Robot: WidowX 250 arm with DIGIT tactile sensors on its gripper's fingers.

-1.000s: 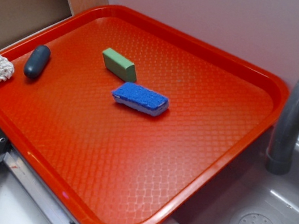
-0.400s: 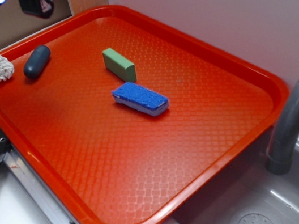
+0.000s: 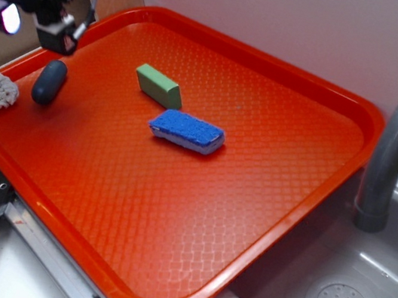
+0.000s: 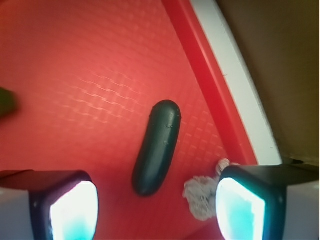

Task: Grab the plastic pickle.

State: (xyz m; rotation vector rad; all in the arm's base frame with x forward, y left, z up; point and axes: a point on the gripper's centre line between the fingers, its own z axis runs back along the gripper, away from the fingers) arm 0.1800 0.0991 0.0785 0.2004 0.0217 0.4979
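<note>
Wrist view puts the smooth dark blue-grey capsule-shaped plastic pickle at mid-frame on the red textured plastic tray, between my two spread fingers — my hand is open, hovering at the exterior view's upper left. I judge the pickle light, stiff and slippery; I'd pinch across its narrow middle, not the rounded ends. A frayed white string wad lies close beside it, partly hidden by my right finger. My fingertips are cut off at the frame's bottom.
</note>
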